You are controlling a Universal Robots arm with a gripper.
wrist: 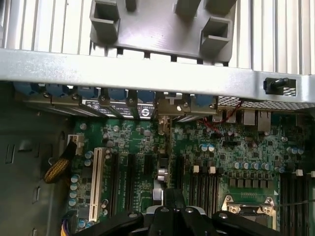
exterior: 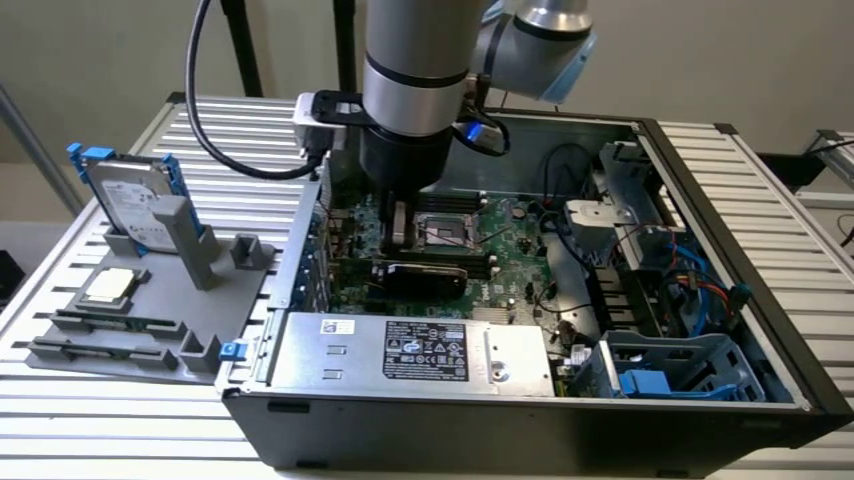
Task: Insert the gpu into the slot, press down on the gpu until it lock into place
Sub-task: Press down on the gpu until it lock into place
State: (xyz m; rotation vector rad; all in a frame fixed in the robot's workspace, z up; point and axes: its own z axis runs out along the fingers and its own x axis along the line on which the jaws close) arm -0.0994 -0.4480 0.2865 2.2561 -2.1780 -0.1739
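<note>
My gripper (wrist: pixel 174 197) sits over the gpu (exterior: pixel 420 272), card upright on the motherboard (exterior: pixel 514 255), presumably so push goes straight down. Can't tell if I'm clamped.

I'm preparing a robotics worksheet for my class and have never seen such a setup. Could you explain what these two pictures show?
A grey robot arm reaches down into an open computer case on a slatted metal table. One picture comes from a camera off the arm; the other from a camera on its wrist, looking at the green motherboard. The tool at the arm's end is just above the gpu, a black card on the motherboard; whether it grips the card I cannot tell. Beside the case, a grey holder carries a hard drive with blue rails.
</note>
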